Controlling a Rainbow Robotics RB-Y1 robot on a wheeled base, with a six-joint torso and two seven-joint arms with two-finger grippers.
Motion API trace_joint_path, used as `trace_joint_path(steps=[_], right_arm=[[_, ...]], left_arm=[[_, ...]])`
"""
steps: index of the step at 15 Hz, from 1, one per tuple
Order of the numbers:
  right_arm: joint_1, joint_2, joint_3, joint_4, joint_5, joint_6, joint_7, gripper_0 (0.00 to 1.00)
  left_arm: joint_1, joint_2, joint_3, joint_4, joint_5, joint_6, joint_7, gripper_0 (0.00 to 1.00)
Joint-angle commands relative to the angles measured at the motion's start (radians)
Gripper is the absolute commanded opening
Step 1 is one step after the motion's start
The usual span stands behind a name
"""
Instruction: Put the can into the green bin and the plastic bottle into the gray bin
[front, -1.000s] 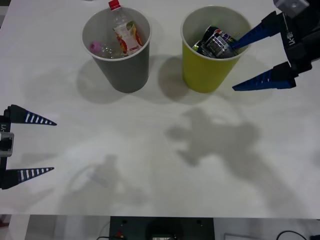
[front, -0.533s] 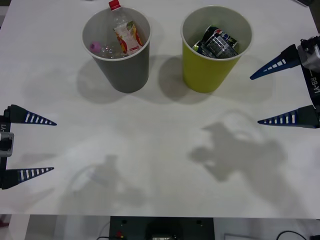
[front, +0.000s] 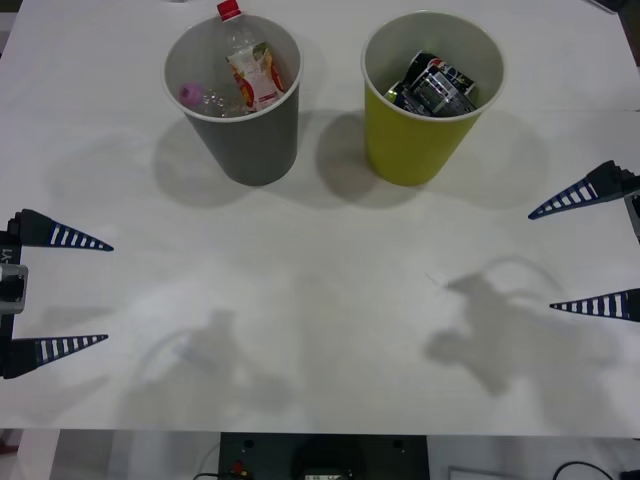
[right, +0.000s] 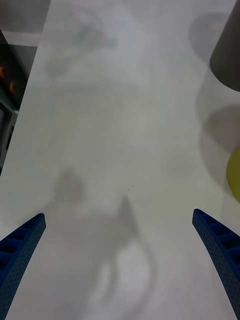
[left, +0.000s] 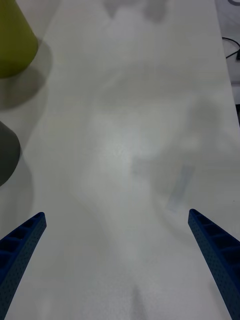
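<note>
Jaws spread wide and empty on both the right gripper and left gripper, each well apart from the yellow-green tapered green bin. That bin holds a dark crushed can; just beside it, the gray tapered gray bin holds the clear red-capped plastic bottle.

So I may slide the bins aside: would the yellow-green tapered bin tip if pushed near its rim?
Probably. The yellow-green tapered bin narrows toward its base, so a high push likely tips it. The dark cans inside add some weight, which may steady it. Pushing low seems safer.

The left end effector, fingers spread, hovers over white table well away from green bin.
</note>
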Motion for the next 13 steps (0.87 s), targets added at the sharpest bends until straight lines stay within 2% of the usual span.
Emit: trace_joint_path(steps=[1,3,13], right_arm=[[0.077,0.034,-0.062,-0.049,0.057,0.000,0.010,1.00],[0.134,0.043,-0.105,-0.099,0.098,0.002,0.001,1.00],[0.160,0.042,-0.128,-0.091,0.111,0.003,-0.004,1.00]], left_arm=[[0.000,0.000,0.000,0.000,0.000,0.000,0.000,0.98],[0.000,0.000,0.000,0.000,0.000,0.000,0.000,0.98],[0.000,0.000,0.000,0.000,0.000,0.000,0.000,0.98]])
